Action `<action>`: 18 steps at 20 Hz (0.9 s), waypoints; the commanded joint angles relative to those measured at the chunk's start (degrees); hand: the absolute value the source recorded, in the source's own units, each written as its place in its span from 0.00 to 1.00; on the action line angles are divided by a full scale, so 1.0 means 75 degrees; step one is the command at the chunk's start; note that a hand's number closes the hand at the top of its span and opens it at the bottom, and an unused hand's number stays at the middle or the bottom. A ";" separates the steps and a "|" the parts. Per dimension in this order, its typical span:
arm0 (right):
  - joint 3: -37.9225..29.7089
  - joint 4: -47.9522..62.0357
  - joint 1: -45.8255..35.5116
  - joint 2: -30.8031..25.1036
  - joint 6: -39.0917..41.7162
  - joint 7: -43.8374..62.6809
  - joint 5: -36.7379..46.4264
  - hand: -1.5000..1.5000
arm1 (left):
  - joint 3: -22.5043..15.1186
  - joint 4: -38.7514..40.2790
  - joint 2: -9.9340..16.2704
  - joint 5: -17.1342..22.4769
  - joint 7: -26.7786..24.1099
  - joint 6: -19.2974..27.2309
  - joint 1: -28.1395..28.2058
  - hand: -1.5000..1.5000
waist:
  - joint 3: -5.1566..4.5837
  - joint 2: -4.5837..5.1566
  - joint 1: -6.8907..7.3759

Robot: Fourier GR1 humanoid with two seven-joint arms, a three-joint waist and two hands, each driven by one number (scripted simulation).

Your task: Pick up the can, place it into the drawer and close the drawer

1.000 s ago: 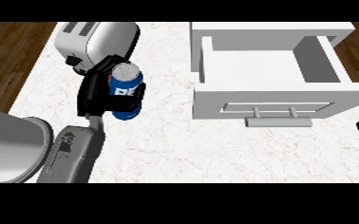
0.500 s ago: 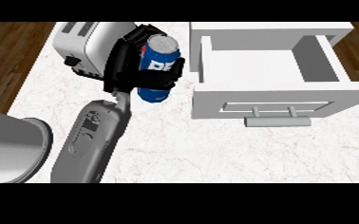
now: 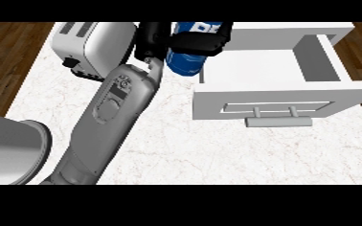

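A white marble counter (image 3: pixel 212 158) is seen from above, with dark wood floor (image 3: pixel 21 52) showing past its left edge. At the right, a white drawer (image 3: pixel 272 88) stands pulled open, its handle (image 3: pixel 278 121) on the near face. At the far left, a silver toaster (image 3: pixel 96 45) is set on the counter. A grey forearm (image 3: pixel 113 115) is stretched from the near left edge toward the far middle. The left hand (image 3: pixel 187 40) is curled around a blue can (image 3: pixel 189 60), which is held above the counter just beside the drawer's left wall. A grey rounded shape (image 3: pixel 17 153) is seen at the near left edge. The right hand is out of view.
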 commanded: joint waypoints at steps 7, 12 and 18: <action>0.0215 0.0407 0.0030 0.0206 0.0073 -0.0433 0.0235 0.00 | -0.0422 0.2020 -0.0009 0.0755 0.0502 0.1122 -0.2565 1.00 | 0.0007 0.0016 -0.0120; 0.0306 0.0529 0.0013 0.0272 -0.0029 -0.0654 0.0468 0.00 | -0.0050 0.3383 -0.0009 0.0871 0.0132 0.0812 -0.3458 1.00 | 0.0008 0.0039 -0.0129; 0.0457 0.0132 0.0179 0.0289 0.0043 -0.0317 0.0457 0.00 | -0.0894 0.3919 -0.0009 0.1794 -0.0339 0.1254 -0.3582 1.00 | 0.0006 0.0032 -0.0172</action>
